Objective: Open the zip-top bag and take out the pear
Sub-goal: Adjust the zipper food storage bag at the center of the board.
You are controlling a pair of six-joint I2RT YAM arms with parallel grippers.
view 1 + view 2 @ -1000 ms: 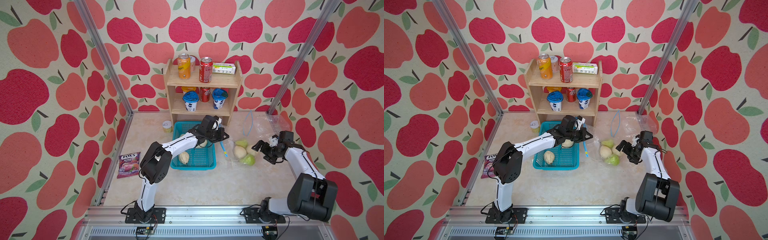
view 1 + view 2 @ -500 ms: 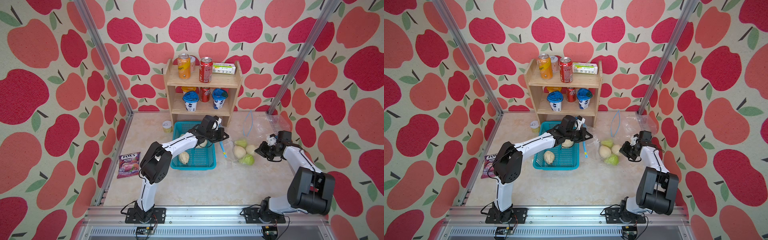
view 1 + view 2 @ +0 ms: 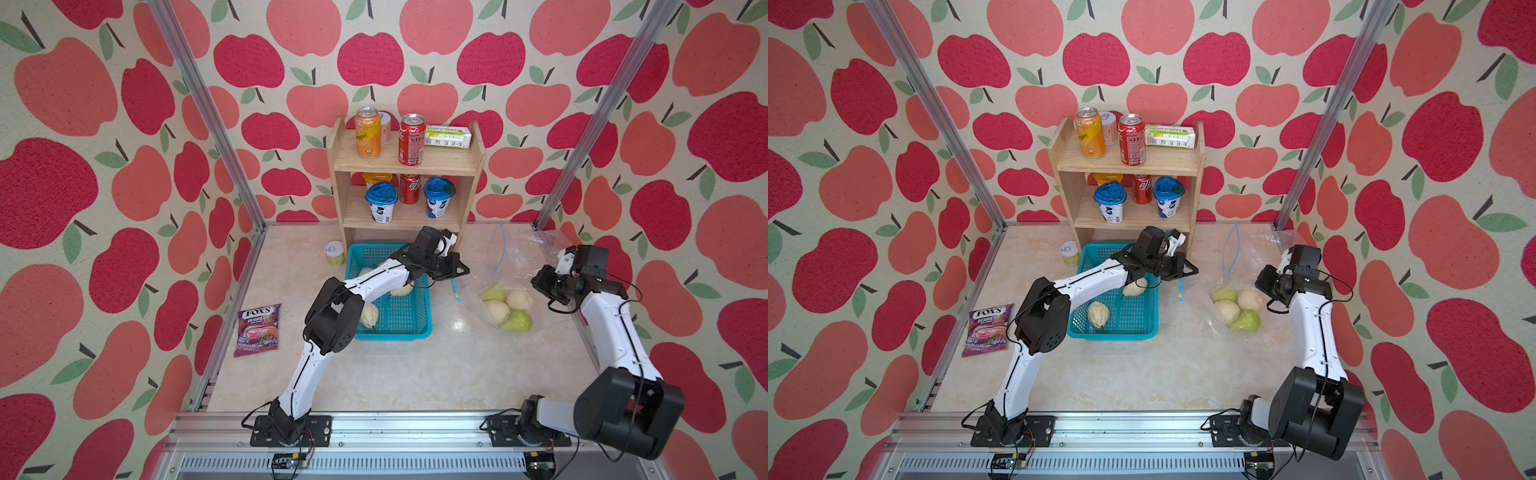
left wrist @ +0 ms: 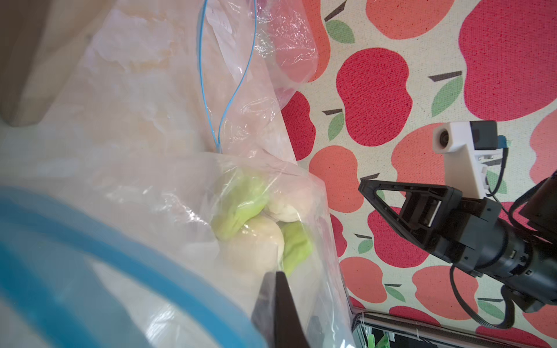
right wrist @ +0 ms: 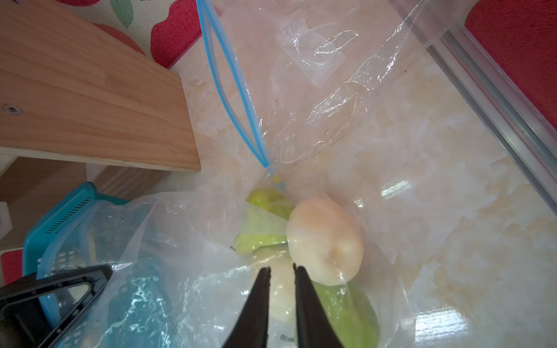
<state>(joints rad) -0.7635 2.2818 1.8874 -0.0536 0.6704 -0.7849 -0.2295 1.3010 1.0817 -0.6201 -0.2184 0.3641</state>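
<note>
The clear zip-top bag (image 3: 515,262) (image 3: 1246,257) lies right of the basket, its blue zip strip (image 5: 232,90) parted. Inside it lie two pale pears (image 3: 519,300) (image 5: 324,244) and two green ones (image 3: 517,321). My left gripper (image 3: 464,271) (image 4: 277,274) is shut on the bag's near edge by the blue strip and holds it up over the basket's corner. My right gripper (image 3: 537,284) (image 5: 281,269) hovers at the bag's right side, just above the pears. Its fingers stand a narrow gap apart with nothing between them.
A teal basket (image 3: 419,328) holds pale pears (image 3: 369,314) under my left arm. A wooden shelf (image 3: 407,166) with cans and cups stands at the back. A small jar (image 3: 334,253) sits beside it, a candy packet (image 3: 257,328) at the left, and the frame rail (image 5: 497,90) close on the right.
My right gripper has drawn back to the right from the pears, and its jaws have gone from wide open to a narrow gap. The left gripper keeps its hold on the bag.
</note>
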